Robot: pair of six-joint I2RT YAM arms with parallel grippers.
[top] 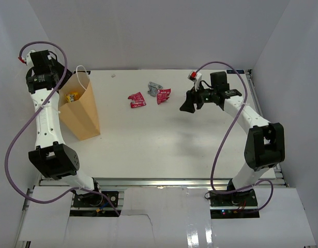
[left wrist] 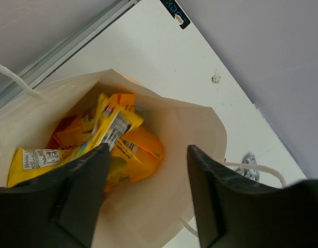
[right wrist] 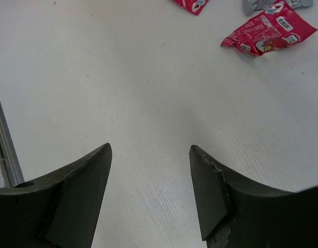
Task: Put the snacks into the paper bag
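The paper bag [top: 82, 116] stands upright on the bench [top: 164, 150] and already holds a heap of yellow and orange packets [left wrist: 122, 144]. Directly above its open mouth hangs the left end effector [left wrist: 147, 155], spread wide and gripping nothing. Well to the bag's right, the right end effector [right wrist: 148, 155] is equally wide open and empty. Beyond it, between it and the bag, lie a red wrapper [top: 137, 99], a second red wrapper [top: 163, 95] and a grey wrapper [top: 154, 88]. Most of the job looks done, with these three left to bag.

Robot lab cell: white walls [top: 148, 31], aluminium-railed table [top: 164, 147].
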